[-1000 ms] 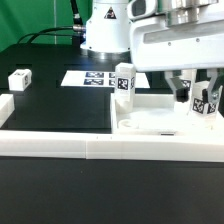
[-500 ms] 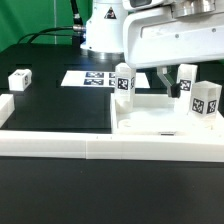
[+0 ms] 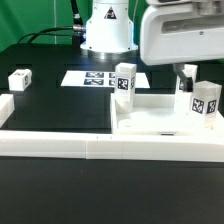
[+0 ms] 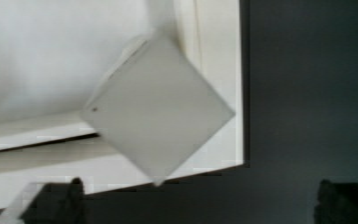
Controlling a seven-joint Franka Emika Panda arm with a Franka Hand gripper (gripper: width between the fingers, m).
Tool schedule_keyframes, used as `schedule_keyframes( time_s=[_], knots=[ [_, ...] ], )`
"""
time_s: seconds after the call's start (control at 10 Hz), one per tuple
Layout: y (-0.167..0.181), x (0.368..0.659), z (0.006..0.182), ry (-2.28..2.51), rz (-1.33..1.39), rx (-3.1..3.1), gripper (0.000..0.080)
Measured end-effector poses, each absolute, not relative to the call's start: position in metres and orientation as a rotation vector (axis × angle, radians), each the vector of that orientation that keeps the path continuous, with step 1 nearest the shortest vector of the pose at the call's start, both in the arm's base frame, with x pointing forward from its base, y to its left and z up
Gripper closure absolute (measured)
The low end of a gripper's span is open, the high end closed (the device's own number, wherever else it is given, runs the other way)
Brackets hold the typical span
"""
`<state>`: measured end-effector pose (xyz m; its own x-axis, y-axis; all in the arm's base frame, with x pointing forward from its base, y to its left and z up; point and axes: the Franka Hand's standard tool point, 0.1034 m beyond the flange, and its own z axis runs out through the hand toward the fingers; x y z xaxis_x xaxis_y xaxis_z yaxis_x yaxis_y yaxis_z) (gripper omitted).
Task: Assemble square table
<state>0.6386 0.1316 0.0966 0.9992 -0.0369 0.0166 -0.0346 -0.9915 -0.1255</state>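
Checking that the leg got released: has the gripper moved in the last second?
Yes. The gripper has risen, judged against the leg block on the exterior view's right. Its open jaws no longer straddle that block.

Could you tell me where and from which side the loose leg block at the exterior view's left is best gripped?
Probably from straight above, closing on two opposite flat sides of the leg block near its middle. It lies alone on the black table, apart from the border bar, and its boxy shape offers parallel faces.
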Motion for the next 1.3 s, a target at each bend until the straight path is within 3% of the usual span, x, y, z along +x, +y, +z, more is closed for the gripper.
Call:
schedule_keyframes(
  time_s=[0.6,1.0,1.3],
  knots=[
    [0.125,0.638,0.096,-0.083,-0.024,-3.017,0.015],
    [0.119,0.616,0.077,-0.629,0.128,-2.952,0.015],
    [0.118,0.613,0.074,-0.671,0.127,-2.945,0.015]
  ],
)
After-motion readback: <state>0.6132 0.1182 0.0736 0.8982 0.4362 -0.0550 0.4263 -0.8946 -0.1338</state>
